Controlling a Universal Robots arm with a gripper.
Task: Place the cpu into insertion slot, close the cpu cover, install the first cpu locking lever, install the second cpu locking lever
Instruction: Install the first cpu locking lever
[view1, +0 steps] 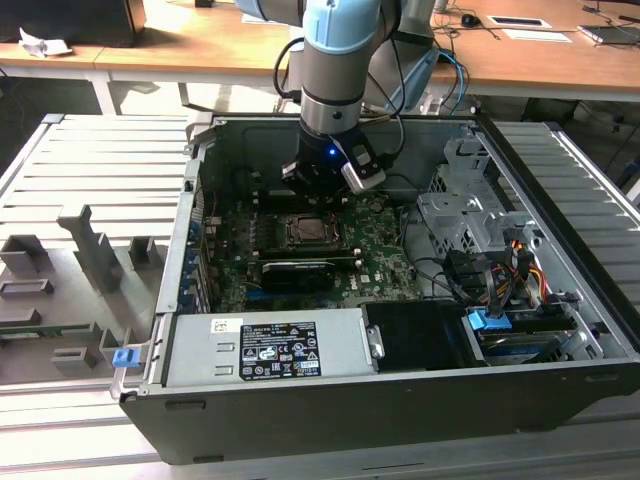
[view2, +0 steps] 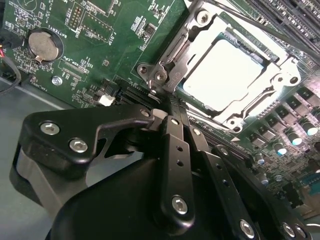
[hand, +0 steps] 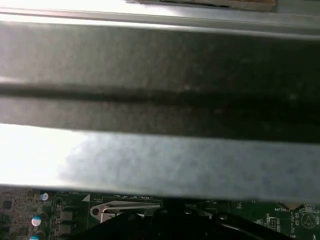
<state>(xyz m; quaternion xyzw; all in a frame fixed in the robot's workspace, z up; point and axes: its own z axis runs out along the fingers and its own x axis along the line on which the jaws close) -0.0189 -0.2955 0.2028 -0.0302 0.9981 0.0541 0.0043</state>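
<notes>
The cpu (view2: 225, 70) lies flat in the insertion slot (view1: 305, 232) on the green motherboard, its metal top glaring bright. The cpu cover (view2: 280, 82) is down over it, framing the chip. My gripper (view2: 169, 106) hangs just off one corner of the socket, by the screws and hinge hardware (view2: 159, 76). Its black fingers (view2: 176, 150) run together to a closed tip, and I cannot tell whether anything is pinched there. In the exterior view the gripper (view1: 318, 190) sits low inside the case, just behind the socket. A locking lever cannot be made out clearly.
The open computer case (view1: 180, 250) has a power supply (view1: 265, 350) in front and a drive cage (view1: 470, 215) with cables at the exterior view's right. A black card (view1: 298, 272) lies in front of the socket. The case wall (hand: 160, 100) is near the wrist.
</notes>
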